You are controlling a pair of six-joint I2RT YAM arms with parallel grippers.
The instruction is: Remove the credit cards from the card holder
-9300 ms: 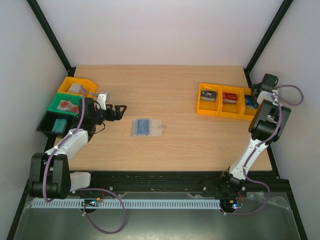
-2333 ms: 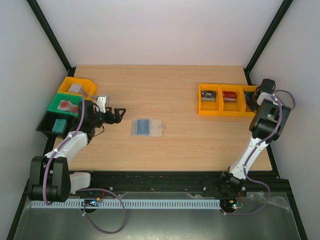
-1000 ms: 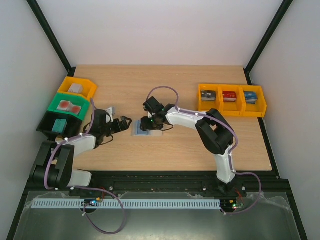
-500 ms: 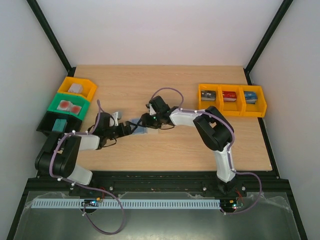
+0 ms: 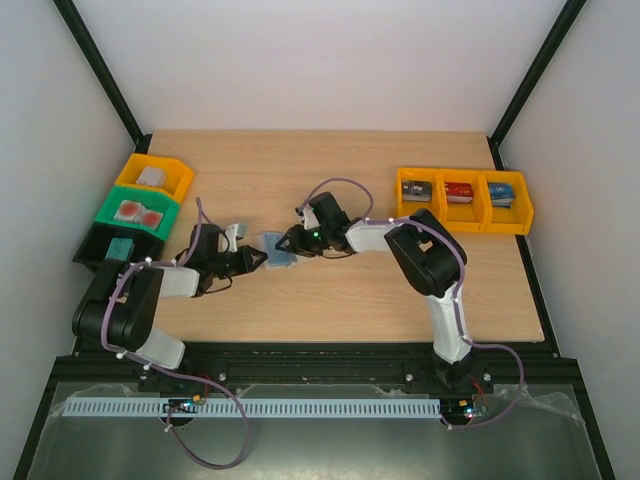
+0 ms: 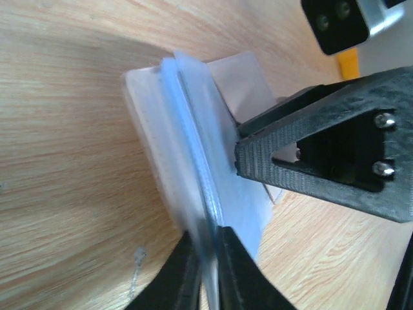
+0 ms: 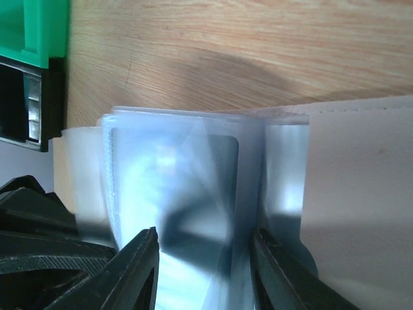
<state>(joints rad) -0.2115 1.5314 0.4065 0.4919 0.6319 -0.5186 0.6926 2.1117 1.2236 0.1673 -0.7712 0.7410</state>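
Top external view: pale beige-grey folding card holder with blue inner sleeves (image 5: pixel 277 250), lying part-opened on the wooden bench (image 5: pixel 400 300), left of its centre, between both hands. Left hand (image 6: pixel 206 234): closed tight on the edge of an upturned sleeve. Right hand (image 7: pixel 203 234): fingers apart, astride the blue sleeves; whether it grips them cannot be told. Three yellow plastic bins (image 5: pixel 463 215): near the bench's right edge, side by side.
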